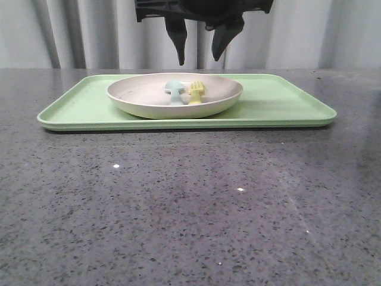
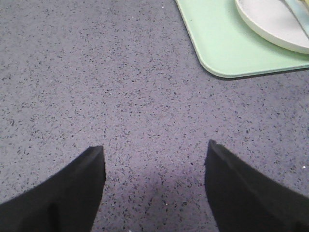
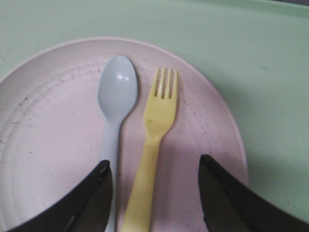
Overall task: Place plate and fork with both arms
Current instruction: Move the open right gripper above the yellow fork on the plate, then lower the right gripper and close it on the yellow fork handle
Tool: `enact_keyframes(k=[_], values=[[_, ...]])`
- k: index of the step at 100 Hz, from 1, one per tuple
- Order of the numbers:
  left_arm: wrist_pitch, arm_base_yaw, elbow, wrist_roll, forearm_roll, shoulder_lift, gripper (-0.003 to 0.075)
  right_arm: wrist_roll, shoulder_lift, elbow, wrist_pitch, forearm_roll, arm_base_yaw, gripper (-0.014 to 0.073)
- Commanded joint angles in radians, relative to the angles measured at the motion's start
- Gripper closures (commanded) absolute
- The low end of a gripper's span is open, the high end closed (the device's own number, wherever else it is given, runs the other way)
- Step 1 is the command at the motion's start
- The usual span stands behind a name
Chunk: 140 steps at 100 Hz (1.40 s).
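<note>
A speckled dark grey stone-look tabletop [image 1: 190, 208] fills the foreground — a few bright glints dot its surface. On it rests a large rectangular light green plastic tray [image 1: 286, 101] with rounded corners and a low raised rim. A pale blue rounded plastic spoon [image 3: 116, 96] lies bowl-up — straight, its handle partly hidden. Pale grey pleated curtains [image 1: 59, 33] hang behind.

Right gripper [image 3: 154, 166] jaws spread, we see yellow fork [image 3: 153, 145] handle between them; blue spoon [image 3: 115, 111] just beside fork crowds one finger. Left gripper [image 2: 154, 159] spread over bare worktop [image 2: 96, 87], tray [image 2: 227, 43] corner near.
</note>
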Motion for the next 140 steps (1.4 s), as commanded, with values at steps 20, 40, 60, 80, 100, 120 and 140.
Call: enact_keyframes(k=[20,40,60,80,100,120,140], values=[[-0.063,0.003,-0.025,-0.007,-0.018,0.002,0.0279,0.009,-0.041,-0.035,-0.040,-0.033,-0.023,0.0180],[-0.063,0.003,-0.025,-0.007,-0.018,0.002,0.0279,0.009,-0.028,-0.035,-0.048,0.002,-0.036,0.0180],[-0.063,0.003,-0.025,-0.007,-0.018,0.002,0.0279,0.009,-0.024,-0.035,-0.065,0.015,-0.036,0.0180],[-0.063,0.003,-0.025,-0.007,-0.018,0.002,0.0279,0.009,0.012,-0.035,-0.052,0.024,-0.039,0.0180],[-0.063,0.003,-0.025,-0.007,-0.018,0.002,0.0279,0.009,0.033,-0.035,-0.056,0.046,-0.039,0.0180],[-0.063,0.003,-0.025,-0.007,-0.018,0.002,0.0279,0.009,0.036,-0.035,-0.056,0.046,-0.042,0.0180],[-0.063,0.003,-0.025,-0.007,-0.018,0.002,0.0279,0.009,0.042,-0.035,-0.053,0.046,-0.042,0.0180]])
